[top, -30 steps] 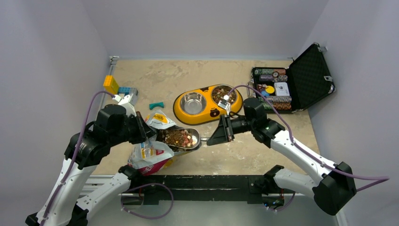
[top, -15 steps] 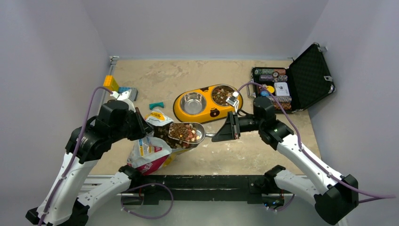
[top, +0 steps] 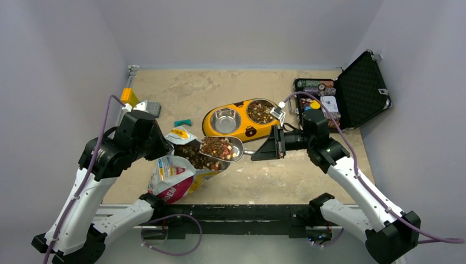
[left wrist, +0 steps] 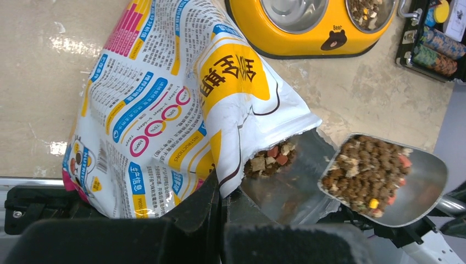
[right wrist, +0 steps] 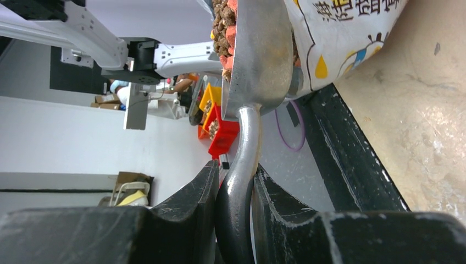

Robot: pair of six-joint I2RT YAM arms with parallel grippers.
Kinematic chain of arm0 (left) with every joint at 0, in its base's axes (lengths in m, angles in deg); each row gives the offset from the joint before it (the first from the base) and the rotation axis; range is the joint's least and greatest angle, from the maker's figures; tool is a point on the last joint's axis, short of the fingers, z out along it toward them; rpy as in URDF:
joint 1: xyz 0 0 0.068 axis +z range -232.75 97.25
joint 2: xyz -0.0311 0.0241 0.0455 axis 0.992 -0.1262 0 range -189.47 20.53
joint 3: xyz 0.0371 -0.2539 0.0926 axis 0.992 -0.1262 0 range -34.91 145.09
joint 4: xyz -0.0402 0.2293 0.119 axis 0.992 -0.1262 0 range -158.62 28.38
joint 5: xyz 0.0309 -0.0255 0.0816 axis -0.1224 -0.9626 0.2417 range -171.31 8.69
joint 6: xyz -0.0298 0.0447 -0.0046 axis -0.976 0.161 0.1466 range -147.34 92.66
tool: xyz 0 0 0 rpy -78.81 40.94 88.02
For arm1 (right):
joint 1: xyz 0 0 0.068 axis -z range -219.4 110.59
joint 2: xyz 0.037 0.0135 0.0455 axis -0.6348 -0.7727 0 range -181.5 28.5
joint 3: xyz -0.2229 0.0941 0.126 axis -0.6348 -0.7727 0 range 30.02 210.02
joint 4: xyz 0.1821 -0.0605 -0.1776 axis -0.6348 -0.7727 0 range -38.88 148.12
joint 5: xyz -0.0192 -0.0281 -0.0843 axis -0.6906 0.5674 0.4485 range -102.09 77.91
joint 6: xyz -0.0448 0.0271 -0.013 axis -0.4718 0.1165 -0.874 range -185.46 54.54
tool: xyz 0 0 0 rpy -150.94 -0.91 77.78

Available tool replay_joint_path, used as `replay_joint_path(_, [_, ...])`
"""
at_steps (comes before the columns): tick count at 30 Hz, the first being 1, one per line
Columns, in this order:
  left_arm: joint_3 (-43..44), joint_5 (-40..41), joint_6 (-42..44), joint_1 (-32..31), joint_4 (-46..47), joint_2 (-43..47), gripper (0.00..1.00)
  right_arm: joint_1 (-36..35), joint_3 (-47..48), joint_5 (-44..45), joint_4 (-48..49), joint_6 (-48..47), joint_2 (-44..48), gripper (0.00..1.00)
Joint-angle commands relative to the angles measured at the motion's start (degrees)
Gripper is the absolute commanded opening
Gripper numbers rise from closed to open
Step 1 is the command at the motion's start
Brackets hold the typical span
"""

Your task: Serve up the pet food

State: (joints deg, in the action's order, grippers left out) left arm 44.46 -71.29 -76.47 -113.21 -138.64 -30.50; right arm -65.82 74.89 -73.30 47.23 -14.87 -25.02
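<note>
Two robot arms work over one tan table (top: 181,88). The left gripper (left wrist: 221,190) has its jaws pinched tight on the torn edge of a single pet food bag (left wrist: 159,99), which lies on its side at the near left with its mouth held open. The right gripper (right wrist: 236,181) has its jaws clamped around the handle of one metal scoop (top: 221,148).

The scoop sits level in the air, just beyond the bag's mouth and just short of the feeder. It is heaped with pet food (left wrist: 365,168): brown pellets with a few red and yellow bits among them. More of the same kibble shows inside the bag's mouth.

One yellow feeder (top: 242,129) stands at mid-table and carries two steel bowls. The left bowl (top: 225,119) shines bare, and the right bowl (top: 261,111) already holds kibble. So the food lies in three places: scoop, bag and right bowl.

At the far right one black case (top: 362,88) stands open, its lid tipped back, with rows of poker chips (top: 310,91) stacked inside; their number cannot be told.

Three small items lie at the far left: one teal piece (top: 182,122) close to the feeder, one yellow block (top: 129,96) by the wall, and one grey-blue block (top: 151,107) just beside it.
</note>
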Motion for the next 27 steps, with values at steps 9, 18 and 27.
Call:
replay_joint_path(9, [2.0, 11.5, -2.4, 0.2, -7.5, 1.8, 0.0, 6.0, 9.4, -3.4, 8.8, 4.6, -4.4, 0.0])
replay_joint_path(18, [3.0, 15.4, -2.3, 0.1, -9.5, 5.7, 0.0, 11.6, 14.0, -2.5, 6.9, -1.3, -16.7, 0.0])
replay_joint_path(27, [6.6, 18.7, -0.4, 0.2, -10.9, 6.8, 0.0, 14.1, 19.8, 1.8, -3.2, -12.8, -29.0, 0.0])
